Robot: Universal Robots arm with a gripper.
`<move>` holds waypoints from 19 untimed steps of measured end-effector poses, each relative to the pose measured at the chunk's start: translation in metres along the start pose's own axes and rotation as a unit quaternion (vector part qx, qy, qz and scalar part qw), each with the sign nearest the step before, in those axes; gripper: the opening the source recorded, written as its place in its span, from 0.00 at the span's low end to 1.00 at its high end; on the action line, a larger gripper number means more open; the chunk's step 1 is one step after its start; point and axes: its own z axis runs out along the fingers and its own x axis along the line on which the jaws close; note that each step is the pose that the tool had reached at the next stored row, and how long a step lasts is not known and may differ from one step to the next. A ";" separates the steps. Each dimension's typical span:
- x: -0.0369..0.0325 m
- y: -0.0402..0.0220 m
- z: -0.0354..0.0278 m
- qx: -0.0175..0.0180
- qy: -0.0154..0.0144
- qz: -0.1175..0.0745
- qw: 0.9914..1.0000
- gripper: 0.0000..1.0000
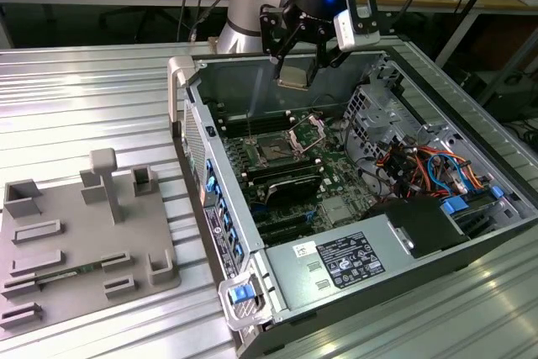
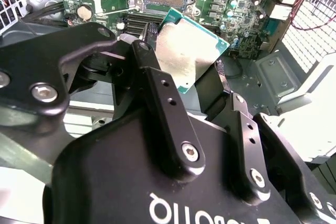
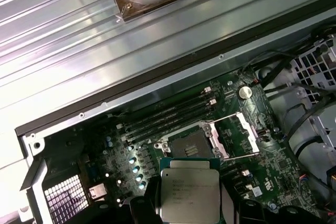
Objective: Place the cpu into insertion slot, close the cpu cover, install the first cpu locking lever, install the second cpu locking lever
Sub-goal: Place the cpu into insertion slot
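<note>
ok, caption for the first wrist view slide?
Gripper holds the cpu above the board, socket bare, cover open.

The cpu [image 3: 189, 195] has a dull silver metal top (green-edged). The tool [image 2: 179, 59] is smooth satin black, the table [image 1: 84, 98] ribbed, glossy bare metal, and the cpu cover [image 3: 217, 139] shiny steel.

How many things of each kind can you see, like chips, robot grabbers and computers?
Silver-grey square cpu chip: 1
Shiny silver square cpu cover frame, open: 1
Black robot gripper: 1
Open grey metal computer case: 1
Grey plastic holder tray: 1
Total: 5
</note>
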 end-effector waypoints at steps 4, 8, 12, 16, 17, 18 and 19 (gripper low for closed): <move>0.0000 0.0000 0.0000 0.000 0.000 0.000 1.000 0.55; 0.0000 0.0000 0.0000 0.000 0.000 0.003 1.000 0.55; 0.0000 -0.0001 0.0007 -0.001 -0.003 0.035 0.999 0.55; 0.0000 -0.0001 0.0015 -0.001 -0.005 0.061 0.998 0.55; 0.0000 -0.0001 0.0017 -0.001 -0.006 0.065 0.998 0.55; 0.0000 -0.0002 0.0019 -0.001 -0.006 0.068 0.998 0.55; 0.0000 -0.0002 0.0020 -0.001 -0.006 0.072 0.997 0.55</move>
